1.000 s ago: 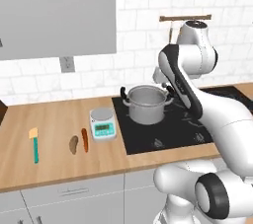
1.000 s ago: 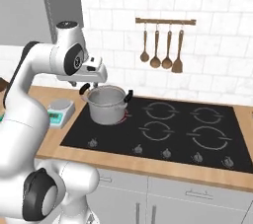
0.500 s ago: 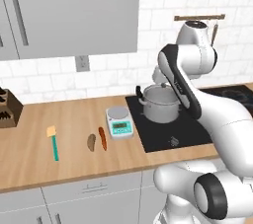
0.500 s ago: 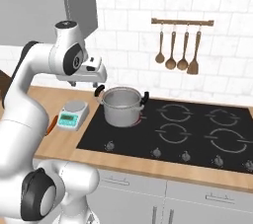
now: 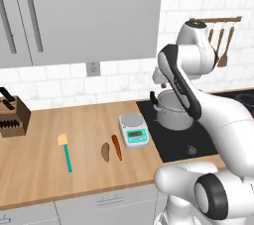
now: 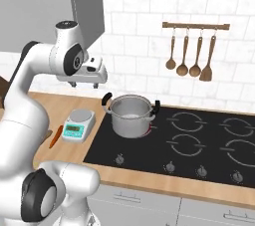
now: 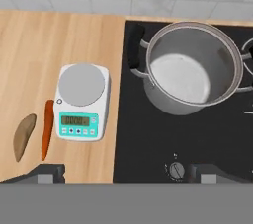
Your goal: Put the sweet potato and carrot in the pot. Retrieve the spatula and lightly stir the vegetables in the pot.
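The steel pot (image 6: 130, 120) stands empty on the left burner; the hand view shows its wall (image 7: 163, 100) from above. My gripper (image 6: 84, 85) hangs open and empty above the counter, left of the pot and over the scale. On the wood counter the brown sweet potato (image 5: 105, 151) and the slim orange carrot (image 5: 116, 147) lie side by side just left of the scale. The hand view shows the sweet potato (image 7: 23, 136) and carrot (image 7: 47, 129) at lower left. The teal-handled spatula (image 5: 65, 152) lies further left, handle toward the counter's front.
A white kitchen scale (image 5: 133, 130) sits between the vegetables and the black cooktop (image 6: 199, 140). A knife block (image 5: 11, 117) stands at the far left. Wooden spoons hang on a wall rail (image 6: 191, 56) behind the stove. Grey cabinets hang above the counter.
The whole picture has shifted: the base has driven left along the counter, so pot and scale sit further right in both base views. The gripper stays open.
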Controlling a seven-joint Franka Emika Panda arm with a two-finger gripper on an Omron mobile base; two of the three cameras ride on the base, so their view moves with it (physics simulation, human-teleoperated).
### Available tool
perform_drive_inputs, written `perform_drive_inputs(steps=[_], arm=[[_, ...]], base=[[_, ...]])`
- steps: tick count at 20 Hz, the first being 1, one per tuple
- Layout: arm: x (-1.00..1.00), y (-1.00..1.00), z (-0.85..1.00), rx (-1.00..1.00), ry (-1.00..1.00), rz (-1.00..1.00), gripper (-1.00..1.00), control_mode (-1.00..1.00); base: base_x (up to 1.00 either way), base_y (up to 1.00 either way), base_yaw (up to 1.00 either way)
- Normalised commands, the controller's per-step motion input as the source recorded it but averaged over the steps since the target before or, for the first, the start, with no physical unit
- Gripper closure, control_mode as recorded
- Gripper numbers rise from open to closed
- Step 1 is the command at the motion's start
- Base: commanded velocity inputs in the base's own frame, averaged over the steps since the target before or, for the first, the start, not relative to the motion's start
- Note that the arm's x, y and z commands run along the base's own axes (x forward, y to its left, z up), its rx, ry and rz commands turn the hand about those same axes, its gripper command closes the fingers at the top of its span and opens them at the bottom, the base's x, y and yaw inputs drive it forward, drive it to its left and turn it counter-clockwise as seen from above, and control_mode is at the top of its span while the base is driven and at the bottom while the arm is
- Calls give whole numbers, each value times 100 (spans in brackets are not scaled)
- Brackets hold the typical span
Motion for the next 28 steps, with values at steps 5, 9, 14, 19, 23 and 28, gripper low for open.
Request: perform_drive_inputs(steps=[5,9,14,19,23,28], arm=[[-11,28,-6,0,0,0,-100,-100],[-53,78,-42,0,0,1,-100,-100],[-22,100,-78,0,3,2,-100,-100],[16,100,-93,0,14,0,-100,-100],[33,85,-81,1,10,0,-100,-100],[11,91,-69,0,7,0,-100,-100]], base=[[3,9,0],[0,0,0],[0,0,0],[0,0,0],[0,0,0],[0,0,0]])
